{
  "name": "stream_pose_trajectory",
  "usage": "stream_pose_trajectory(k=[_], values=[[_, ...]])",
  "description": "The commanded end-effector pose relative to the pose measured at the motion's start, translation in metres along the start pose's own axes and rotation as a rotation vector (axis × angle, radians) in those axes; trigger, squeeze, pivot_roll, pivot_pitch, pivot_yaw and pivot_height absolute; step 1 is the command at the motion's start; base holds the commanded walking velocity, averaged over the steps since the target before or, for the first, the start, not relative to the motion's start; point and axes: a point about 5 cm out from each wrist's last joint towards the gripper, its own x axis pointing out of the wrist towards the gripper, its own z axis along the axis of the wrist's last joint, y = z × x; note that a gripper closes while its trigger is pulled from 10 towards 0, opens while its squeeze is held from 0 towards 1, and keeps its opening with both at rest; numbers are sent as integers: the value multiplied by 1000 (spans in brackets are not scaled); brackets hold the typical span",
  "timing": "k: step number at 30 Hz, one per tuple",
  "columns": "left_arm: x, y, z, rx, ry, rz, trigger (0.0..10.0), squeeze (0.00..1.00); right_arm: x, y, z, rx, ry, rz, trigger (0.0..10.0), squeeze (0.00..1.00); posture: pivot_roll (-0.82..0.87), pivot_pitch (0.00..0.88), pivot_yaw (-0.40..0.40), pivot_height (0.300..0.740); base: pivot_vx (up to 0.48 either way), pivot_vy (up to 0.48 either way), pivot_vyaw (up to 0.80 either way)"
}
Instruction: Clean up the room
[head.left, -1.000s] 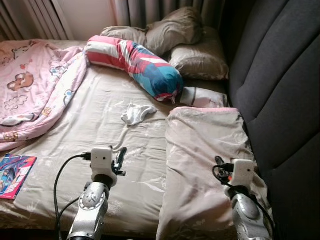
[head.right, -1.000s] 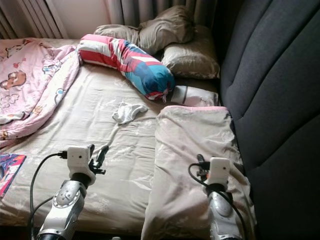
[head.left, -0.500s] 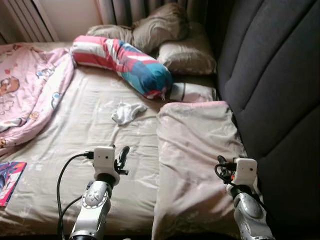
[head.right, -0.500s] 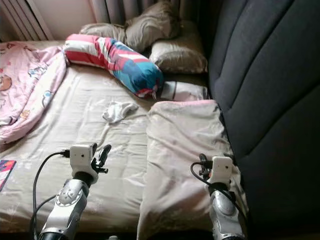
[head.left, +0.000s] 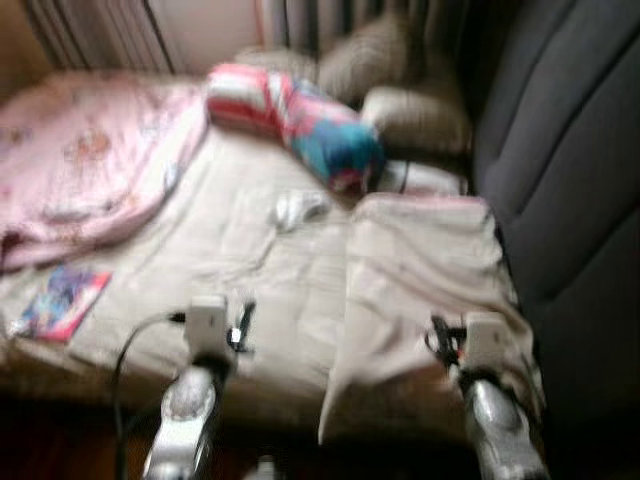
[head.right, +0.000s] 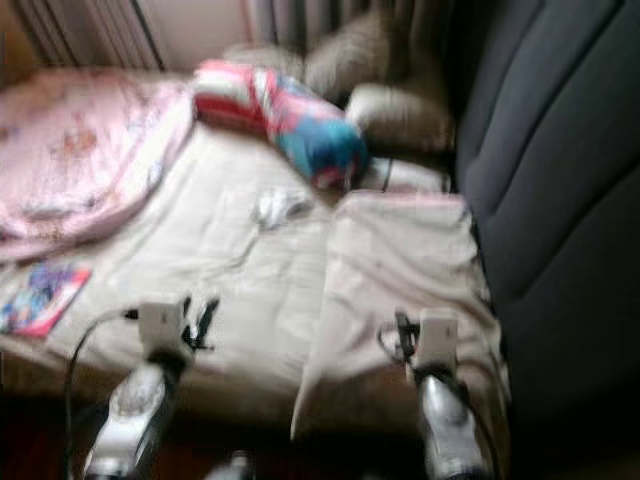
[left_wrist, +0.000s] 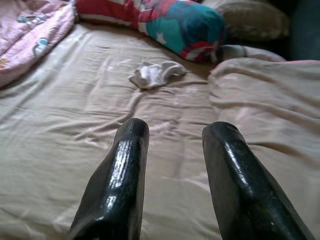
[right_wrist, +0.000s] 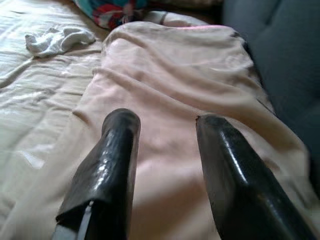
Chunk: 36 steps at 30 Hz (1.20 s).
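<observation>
1. Bedding, counted left to right: one pink quilt (head.left: 90, 170) bunched at the far left of the bed (head.left: 250, 270), one magazine (head.left: 62, 302) on the near left edge, one white sock (left_wrist: 156, 74) mid-bed, one striped bolster (head.left: 300, 120) lying aslant at the far end, and one folded beige blanket (head.left: 425, 275) on the right.
2. Pillows: at least two brown ones (head.left: 400, 90) behind the bolster; blur hides whether there are more. A small pale cushion (left_wrist: 245, 51) sits between the bolster and the blanket.
3. Left gripper (left_wrist: 172, 132): one, over the bare sheet near the bed's near edge, fingers (left_wrist: 122, 170) apart and empty. The sock lies well beyond it, with only wrinkled sheet between.
4. Right gripper (right_wrist: 165, 120): one, over the near part of the blanket, fingers (right_wrist: 112, 160) apart, holding nothing.
5. Headboard (head.left: 570, 160): one dark padded panel along the right, just beside the blanket.
6. Curtains (head.left: 300, 20) hang at the far end behind the pillows.
</observation>
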Motion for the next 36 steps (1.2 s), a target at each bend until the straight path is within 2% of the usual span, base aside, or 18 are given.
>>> stream_pose_trajectory(k=[1, 12, 30, 36], values=[[2, 1, 3, 21, -9, -3, 10000, 0, -2, -1, -5, 13, 20, -10, 10000, 0, -42, 127, -29, 740, 0, 0, 0], [5, 5, 4, 20, -3, 16, 10000, 0, 3, -3, -1, 41, 16, -40, 10000, 0, -40, 134, -28, 740, 0, 0, 0], [7, 5, 5, 15, -3, 19, 10000, 0, 3, -5, -2, 57, 20, -55, 10000, 0, -45, 142, -30, 740, 0, 307, 0], [8, 12, 2, 28, 17, 28, 10000, 0, 3, -5, -5, 59, 33, -57, 10000, 0, -45, 145, -29, 740, 0, 480, 0]])
